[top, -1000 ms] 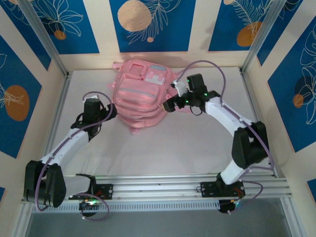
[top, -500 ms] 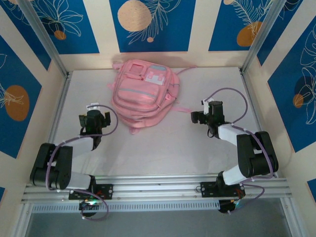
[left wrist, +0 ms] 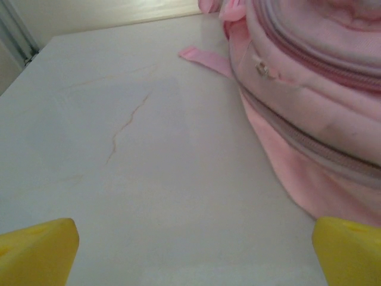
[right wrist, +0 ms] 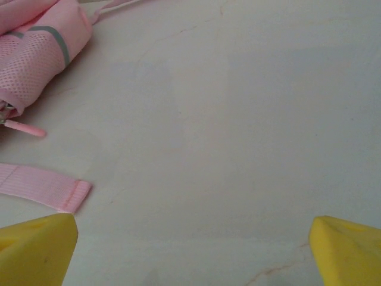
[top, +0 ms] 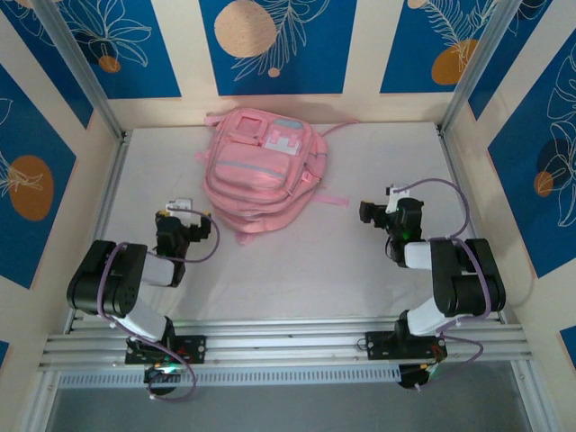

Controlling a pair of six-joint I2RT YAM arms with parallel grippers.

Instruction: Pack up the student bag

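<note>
Pink fabric marks the student bag, which lies flat on the white counter toward the far wall, between the two arms and farther out than both. The left tool sits low at the bag's near-left, just beside its rounded lower edge but apart from it. Its yellow fingertips are spread wide over bare counter, and the bag's zipped seams rise on the right of the left wrist view. The right tool rests well to the bag's right, also wide open, its yellow fingertips at the bottom corners of its own view. The bag lies front side up, the small white-pink patch and front pockets facing the overhead camera. Its long axis runs from the far wall toward the arms, with the narrower layered end nearest them and leaning slightly left. A thin pink strap trails from the bag's right side across the counter toward the right tool, its flat stitched end lying just ahead of that tool's left fingertip. A mesh side pocket with a grey stripe and a small zip pull show beyond it. Faint hairline veins cross the counter ahead of the left tool. Aluminium rails and blue patterned wall panels enclose the workspace.
</note>
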